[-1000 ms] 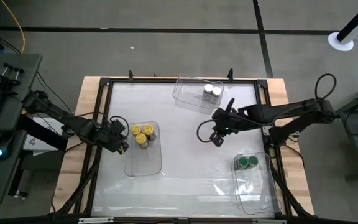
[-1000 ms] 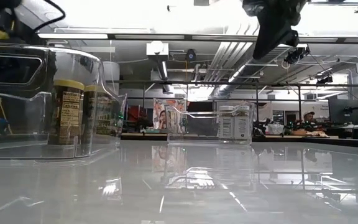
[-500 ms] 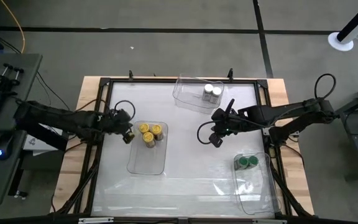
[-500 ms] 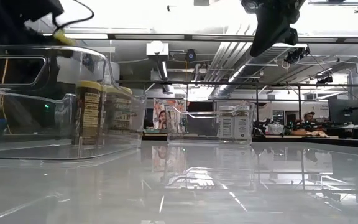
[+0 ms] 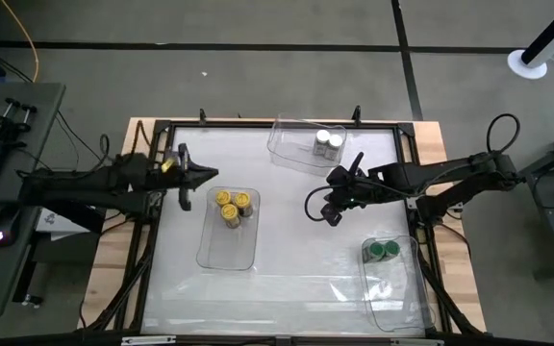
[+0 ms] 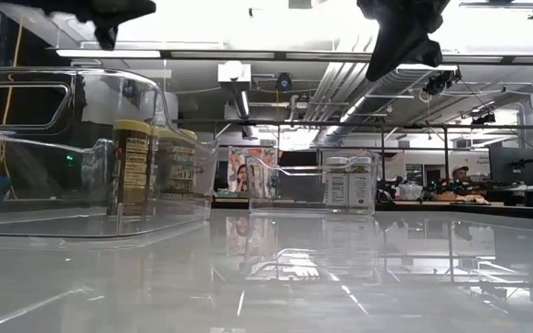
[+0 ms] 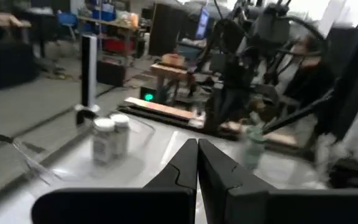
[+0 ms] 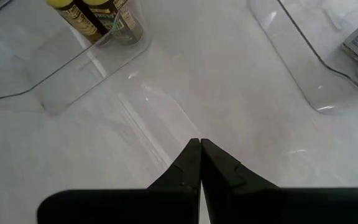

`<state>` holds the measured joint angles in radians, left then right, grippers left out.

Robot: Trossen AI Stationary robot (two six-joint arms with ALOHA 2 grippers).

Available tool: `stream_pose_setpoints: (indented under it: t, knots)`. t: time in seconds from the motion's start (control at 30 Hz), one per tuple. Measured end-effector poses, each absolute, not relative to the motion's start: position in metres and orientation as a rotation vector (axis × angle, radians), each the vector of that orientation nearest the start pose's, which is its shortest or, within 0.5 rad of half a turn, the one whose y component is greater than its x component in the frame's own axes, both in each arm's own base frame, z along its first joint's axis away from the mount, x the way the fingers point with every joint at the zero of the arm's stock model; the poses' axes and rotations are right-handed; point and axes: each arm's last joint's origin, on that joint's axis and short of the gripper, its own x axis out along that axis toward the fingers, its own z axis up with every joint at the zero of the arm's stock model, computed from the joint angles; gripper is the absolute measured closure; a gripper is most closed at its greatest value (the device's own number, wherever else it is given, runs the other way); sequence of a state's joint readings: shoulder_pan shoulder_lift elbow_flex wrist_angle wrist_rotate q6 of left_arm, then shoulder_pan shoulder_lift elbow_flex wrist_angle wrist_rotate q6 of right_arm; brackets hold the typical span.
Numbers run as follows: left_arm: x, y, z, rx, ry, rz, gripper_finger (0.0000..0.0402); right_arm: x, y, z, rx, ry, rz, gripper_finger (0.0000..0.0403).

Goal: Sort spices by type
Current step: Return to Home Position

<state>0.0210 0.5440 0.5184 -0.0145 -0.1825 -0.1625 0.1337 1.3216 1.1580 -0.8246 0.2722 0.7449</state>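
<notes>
And there they stood, all sorted: the three yellow-lidded jars (image 5: 231,206) were upright in a tight cluster at the far end of the clear left bin (image 5: 224,252), brown labels showing through its wall in the low view. The two silver-lidded jars (image 5: 328,142) stood upright side by side, touching, in the right-hand end of the clear bin at the table's far edge (image 5: 287,144), pale labels facing the low camera. Over on the right, the two green-lidded jars (image 5: 384,252) sat together, lids up, at the far end of the third clear bin (image 5: 392,298).
</notes>
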Motion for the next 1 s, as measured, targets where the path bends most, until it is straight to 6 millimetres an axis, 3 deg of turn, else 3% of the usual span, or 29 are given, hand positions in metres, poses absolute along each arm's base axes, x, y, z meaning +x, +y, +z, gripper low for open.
stream_pose_setpoints:
  t: [0.1,0.37,0.57,0.77,0.87,1.0]
  knots:
    - [0.123,0.004,0.268,-0.252,-0.042,0.163,0.0402,0.258,0.027,0.299,0.499,0.86,-0.48,0.0403]
    - [0.093,-0.001,0.232,-0.372,-0.438,0.091,0.0402,0.26,0.027,0.301,0.509,0.834,-0.47,0.0403]
    - [0.087,0.0,0.213,-0.362,-0.453,0.149,0.0402,0.249,0.03,0.31,0.51,0.822,-0.435,0.0403]
    - [0.091,0.0,0.198,-0.371,-0.361,0.178,0.0402,0.214,0.041,0.316,0.541,0.808,-0.411,0.0403]
    - [0.091,0.0,0.197,-0.394,-0.353,0.175,0.0402,0.201,0.047,0.305,0.611,0.747,-0.377,0.0403]
    - [0.092,0.0,0.196,-0.468,-0.349,0.159,0.0401,0.2,0.054,0.268,0.711,0.601,-0.282,0.0403]
